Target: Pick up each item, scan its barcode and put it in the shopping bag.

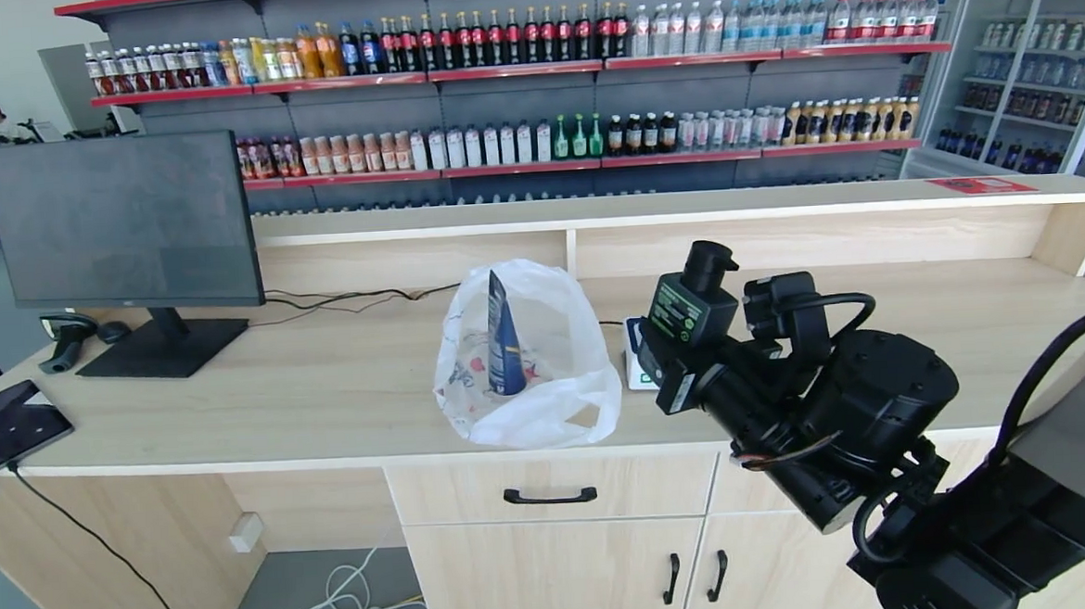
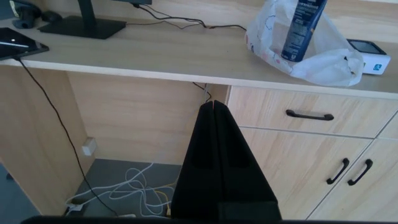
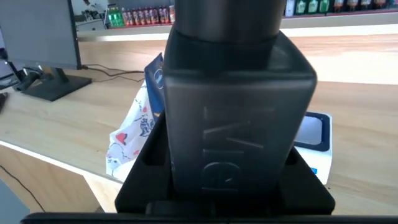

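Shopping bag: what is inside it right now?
One blue tube stands on end inside the shopping bag, seen through its open mouth. The crumpled folds at its base hide whether anything small lies there. The dark pump bottle is outside, in the right gripper.

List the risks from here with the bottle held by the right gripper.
The shopping bag is limp and slumped; the pump bottle in the right gripper may snag its rim.
The blue tube stands upright inside and could be knocked over.
The scanner sits close beside the bag and might get bumped.
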Controlling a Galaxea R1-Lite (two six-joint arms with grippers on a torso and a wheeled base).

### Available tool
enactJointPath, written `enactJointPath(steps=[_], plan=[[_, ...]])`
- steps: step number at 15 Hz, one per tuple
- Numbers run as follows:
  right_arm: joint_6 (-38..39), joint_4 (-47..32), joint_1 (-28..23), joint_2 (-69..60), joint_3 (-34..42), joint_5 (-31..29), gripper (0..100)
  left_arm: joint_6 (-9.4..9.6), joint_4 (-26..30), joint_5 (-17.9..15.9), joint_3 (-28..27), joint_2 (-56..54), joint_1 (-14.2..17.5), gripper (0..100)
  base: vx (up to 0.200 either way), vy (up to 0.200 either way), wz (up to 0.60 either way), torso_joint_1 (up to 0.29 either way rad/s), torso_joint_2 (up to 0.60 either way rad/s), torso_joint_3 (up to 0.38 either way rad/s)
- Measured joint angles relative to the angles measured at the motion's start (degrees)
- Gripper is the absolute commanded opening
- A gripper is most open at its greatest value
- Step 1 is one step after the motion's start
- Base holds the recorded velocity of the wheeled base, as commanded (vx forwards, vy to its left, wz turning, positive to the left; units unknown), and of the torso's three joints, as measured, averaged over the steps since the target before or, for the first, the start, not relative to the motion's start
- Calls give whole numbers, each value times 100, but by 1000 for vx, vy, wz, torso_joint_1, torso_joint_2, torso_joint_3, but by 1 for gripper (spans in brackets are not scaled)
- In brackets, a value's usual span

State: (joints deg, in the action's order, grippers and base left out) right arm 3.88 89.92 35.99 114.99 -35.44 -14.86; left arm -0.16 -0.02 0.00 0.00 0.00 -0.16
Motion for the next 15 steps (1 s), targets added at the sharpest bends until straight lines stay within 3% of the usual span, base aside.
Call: enactJointPath(steps=[3,7,15], plan=[[0,-4,28,48,-15,-7,0,2,2,0,0,0,0,0,0,0,0,0,0,0],[-9,16,166,74,-67,-98,0,9,2,0,0,0,-6,0,200,0,0,-2,0,1],[-13,0,210,144,-288,-137,0,9,2,0,0,0,-5,0,0,0,0,0,0,0]])
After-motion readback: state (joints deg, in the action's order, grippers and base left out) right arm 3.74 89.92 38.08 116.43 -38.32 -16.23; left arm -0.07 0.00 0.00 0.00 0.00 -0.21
